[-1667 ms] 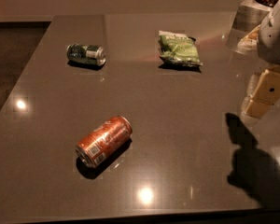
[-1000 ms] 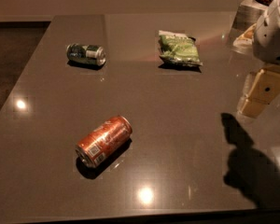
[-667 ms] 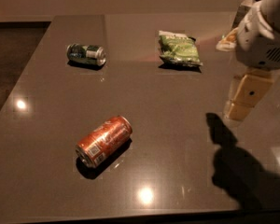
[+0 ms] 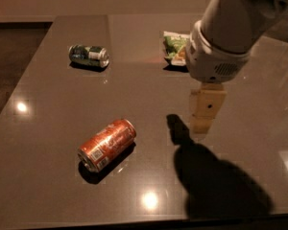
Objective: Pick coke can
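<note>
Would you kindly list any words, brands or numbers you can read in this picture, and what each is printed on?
coke can: white lettering and a white label patch, too blurred to read.
dark green can: print too small to read.
green snack bag: markings unreadable.
gripper, hanging over the table right of the coke can: no text visible.

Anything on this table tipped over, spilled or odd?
Both cans lie on their sides: the coke can front left, the green can back left. No spill shows. The gripper hangs right of the coke can, apart from it.
</note>
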Robot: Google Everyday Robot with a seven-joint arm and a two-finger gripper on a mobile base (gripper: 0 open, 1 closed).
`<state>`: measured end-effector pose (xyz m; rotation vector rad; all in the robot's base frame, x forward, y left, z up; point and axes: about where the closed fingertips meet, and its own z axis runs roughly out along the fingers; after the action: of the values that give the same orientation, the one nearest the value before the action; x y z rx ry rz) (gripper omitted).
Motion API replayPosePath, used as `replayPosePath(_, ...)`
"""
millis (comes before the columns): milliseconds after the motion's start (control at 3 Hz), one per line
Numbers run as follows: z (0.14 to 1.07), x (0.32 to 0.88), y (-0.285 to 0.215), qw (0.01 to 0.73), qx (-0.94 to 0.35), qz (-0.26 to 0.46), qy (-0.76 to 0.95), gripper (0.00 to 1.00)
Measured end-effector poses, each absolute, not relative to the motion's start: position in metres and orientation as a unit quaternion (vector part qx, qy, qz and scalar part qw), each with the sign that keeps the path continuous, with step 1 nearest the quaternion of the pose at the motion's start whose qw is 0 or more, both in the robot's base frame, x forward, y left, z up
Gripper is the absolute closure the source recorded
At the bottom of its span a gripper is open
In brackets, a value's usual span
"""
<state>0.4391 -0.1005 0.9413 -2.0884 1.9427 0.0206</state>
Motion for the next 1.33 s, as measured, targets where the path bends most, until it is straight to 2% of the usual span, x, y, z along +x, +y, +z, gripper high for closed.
replayPosePath(667, 0.909, 0.436, -0.017, 0.124, -0.791, 0.022, 0.599, 0.00)
replayPosePath(1333, 0.871, 0.417, 0.035, 0.090, -0.835, 0.036, 0.541, 0.00)
